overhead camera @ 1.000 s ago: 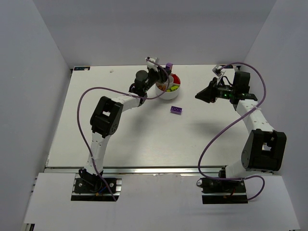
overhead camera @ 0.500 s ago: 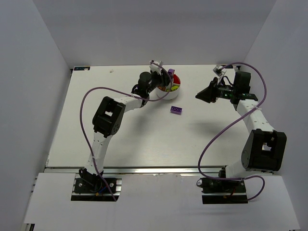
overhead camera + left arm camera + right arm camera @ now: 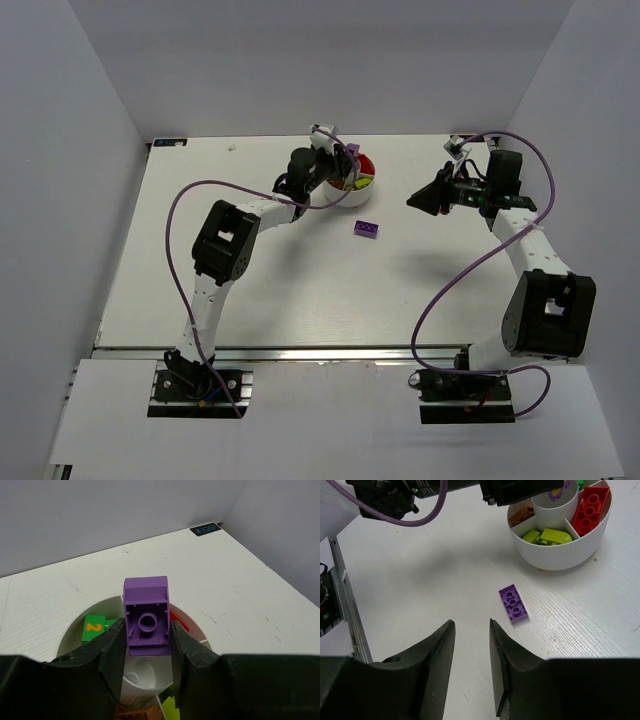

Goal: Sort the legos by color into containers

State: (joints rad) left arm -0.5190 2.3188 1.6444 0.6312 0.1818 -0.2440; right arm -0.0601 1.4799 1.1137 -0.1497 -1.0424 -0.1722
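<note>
White table [image 3: 300, 290], grey walls on three sides. We note from the arm bases outward.

- Nearest: one flat purple brick [image 3: 366, 229] lies loose on the bare surface, hollow underside up, just short of the dish.
- Right claw [image 3: 471, 630] hangs over the table near that brick, fingers apart, nothing between them.
- White dish [image 3: 560, 555] beyond: red bricks [image 3: 587, 511] in one wedge, yellow-green [image 3: 547, 536] in the next, orange [image 3: 522, 515] after that. The left wrist view shows a green piece marked "2" [image 3: 94, 628] on the far side.
- Left claw [image 3: 147, 630] is over the dish, clamped on a second purple brick [image 3: 146, 615], held on end with the hollow underside toward the camera. The round centre well [image 3: 140, 677] sits directly below. We cannot tell whether it holds anything.

Step in hand, as we judge it: release purple into its own section, most likely the well, since the visible wedges carry other colours. To do it well, we would centre the brick over the well, come down close to the rim so it cannot bounce into the red wedge, part the fingers cleanly, then lift straight up clear of the wall.
</note>
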